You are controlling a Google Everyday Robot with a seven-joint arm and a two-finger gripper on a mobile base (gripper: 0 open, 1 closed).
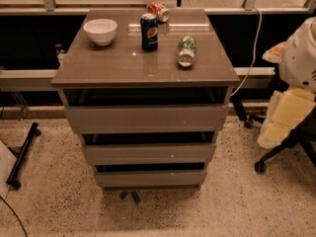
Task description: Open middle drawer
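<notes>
Camera view. We locate the table (98, 65) in the centre of the frame: a grey-taupe unit with three drawer fronts stacked below its top.

1. The middle drawer (149, 153) sits at lower centre, between the top drawer front (146, 117) and the lowest drawer front (150, 177). A dark gap shows above each front.
2. On the table top we note a white bowl (100, 31) at upper left, a blue can (149, 32) standing upright just right of it, an orange can (159, 11) lying on its side behind the blue can, and a green can lying on its side to the right.
3. The end effector (282, 117) appears as a pale cream part at the right edge of the frame, well apart from all drawer fronts. It is fully open and holds nothing.
4. A white cable (253, 58) hangs between the table and the end effector. A black chair base (276, 154) stands on the speckled floor (59, 201) at lower right.
</notes>
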